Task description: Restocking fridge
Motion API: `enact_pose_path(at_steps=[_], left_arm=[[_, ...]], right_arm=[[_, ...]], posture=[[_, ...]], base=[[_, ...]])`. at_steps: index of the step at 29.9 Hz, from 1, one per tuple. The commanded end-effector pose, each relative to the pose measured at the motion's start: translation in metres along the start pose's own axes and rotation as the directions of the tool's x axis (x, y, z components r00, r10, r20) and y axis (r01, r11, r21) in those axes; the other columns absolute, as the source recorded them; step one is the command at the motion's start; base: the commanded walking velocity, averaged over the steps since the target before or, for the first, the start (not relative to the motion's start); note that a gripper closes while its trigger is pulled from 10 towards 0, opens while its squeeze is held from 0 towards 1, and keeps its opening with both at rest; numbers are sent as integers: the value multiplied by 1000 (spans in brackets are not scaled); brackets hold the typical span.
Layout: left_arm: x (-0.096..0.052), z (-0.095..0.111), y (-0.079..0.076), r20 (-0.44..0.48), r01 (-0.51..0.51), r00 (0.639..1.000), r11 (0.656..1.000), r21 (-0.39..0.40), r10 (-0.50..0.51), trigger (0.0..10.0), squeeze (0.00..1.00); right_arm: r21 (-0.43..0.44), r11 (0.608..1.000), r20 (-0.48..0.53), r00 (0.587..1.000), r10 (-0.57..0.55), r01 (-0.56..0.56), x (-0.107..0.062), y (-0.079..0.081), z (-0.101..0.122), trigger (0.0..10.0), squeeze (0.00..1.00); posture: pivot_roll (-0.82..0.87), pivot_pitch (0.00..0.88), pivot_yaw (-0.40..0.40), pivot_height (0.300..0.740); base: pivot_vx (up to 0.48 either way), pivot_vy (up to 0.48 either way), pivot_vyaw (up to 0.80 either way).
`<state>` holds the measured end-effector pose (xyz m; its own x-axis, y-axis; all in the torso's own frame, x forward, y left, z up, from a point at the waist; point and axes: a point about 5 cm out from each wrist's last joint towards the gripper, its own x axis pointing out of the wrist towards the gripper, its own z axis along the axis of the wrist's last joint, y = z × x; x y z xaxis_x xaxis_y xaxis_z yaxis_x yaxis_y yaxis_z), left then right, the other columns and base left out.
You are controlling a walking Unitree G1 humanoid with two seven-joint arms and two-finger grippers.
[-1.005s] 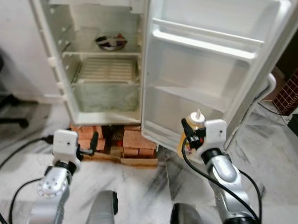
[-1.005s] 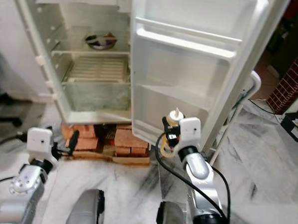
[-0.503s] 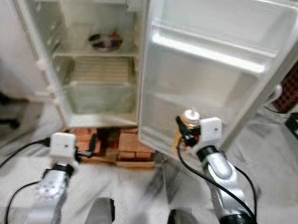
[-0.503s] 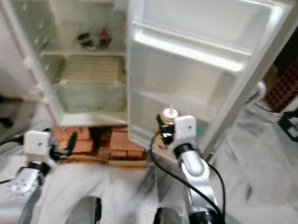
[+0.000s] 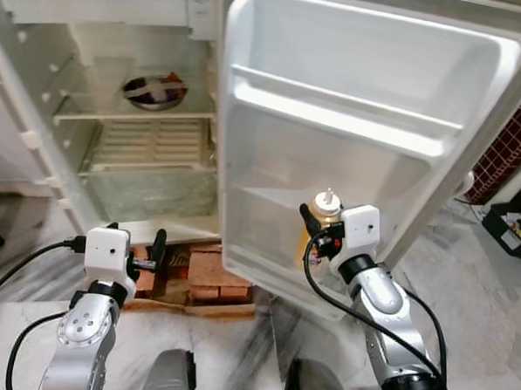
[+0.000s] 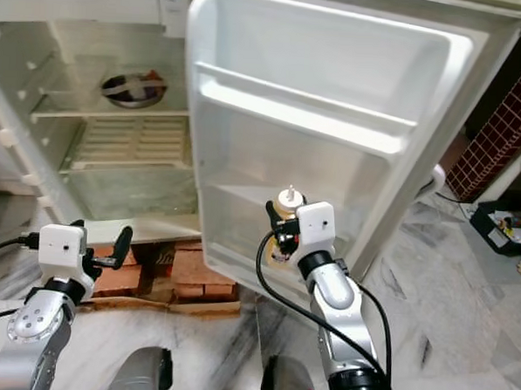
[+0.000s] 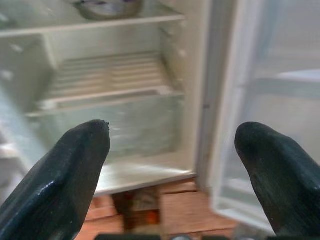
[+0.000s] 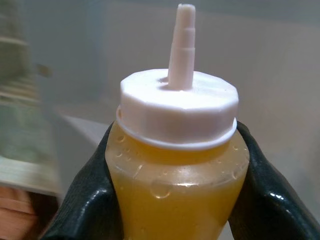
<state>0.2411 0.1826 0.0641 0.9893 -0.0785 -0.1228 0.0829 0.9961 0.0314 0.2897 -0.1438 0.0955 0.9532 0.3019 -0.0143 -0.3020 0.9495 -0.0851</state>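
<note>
The right gripper (image 8: 175,200) is clenched around a clear plastic squeeze bottle of amber-yellow liquid with a white nozzle cap (image 8: 178,150), one black finger (image 8: 82,200) on each side of its body, and holds it upright just in front of the lower shelf of the small white fridge's open door (image 5: 352,121). In the head views the bottle (image 5: 322,217) sits level with that lower door shelf (image 5: 260,195), close to its front lip but not yet resting on anything. The left gripper (image 7: 170,165) hangs low with its two fingers spread wide and nothing between them, facing the fridge's open white cabinet (image 5: 36,140), where a round metal bowl (image 5: 152,91) rests on the upper shelf above a ribbed tray. The fridge stands on a base of red bricks (image 5: 208,275). The main risk is probably the shelf lip: a bottle base carried too low would catch on it and tip or slip in the grasp. A push against the door could also swing it away, since it seems to hang freely. Droplets on the bottle's shoulder suggest a slick surface
</note>
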Motion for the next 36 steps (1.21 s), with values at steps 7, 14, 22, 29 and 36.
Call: enact_pose_path(at_steps=[7, 14, 22, 29, 36], left_arm=[[0, 4, 6, 10, -15, 1000, 1000, 13, 15, 10000, 0], [1, 3, 7, 5, -23, 1000, 1000, 14, 23, 10000, 0], [1, 3, 7, 1, -26, 1000, 999, 20, 26, 10000, 0], [2, 3, 7, 0, -27, 1000, 999, 25, 27, 10000, 0], [2, 3, 8, -1, -32, 999, 999, 29, 32, 10000, 0]], right_arm=[[22, 1000, 19, 1000, 0, -1, 2, 1, 3, 10000, 0], [70, 996, 17, 998, 57, -58, 0, 8, 1, 10000, 0], [113, 984, 48, 990, 135, -140, -2, 19, 5, 10000, 0], [114, 983, 55, 989, 138, -144, -1, 18, 6, 10000, 0], [113, 982, 63, 987, 146, -152, -1, 19, 7, 10000, 0]], posture=[[38, 0, -29, 636], [37, 0, -27, 636], [39, 0, -28, 627], [40, 0, -28, 587], [41, 0, -28, 542]], base=[[317, 0, 0], [0, 0, 0], [0, 0, 0], [0, 0, 0], [0, 0, 0]])
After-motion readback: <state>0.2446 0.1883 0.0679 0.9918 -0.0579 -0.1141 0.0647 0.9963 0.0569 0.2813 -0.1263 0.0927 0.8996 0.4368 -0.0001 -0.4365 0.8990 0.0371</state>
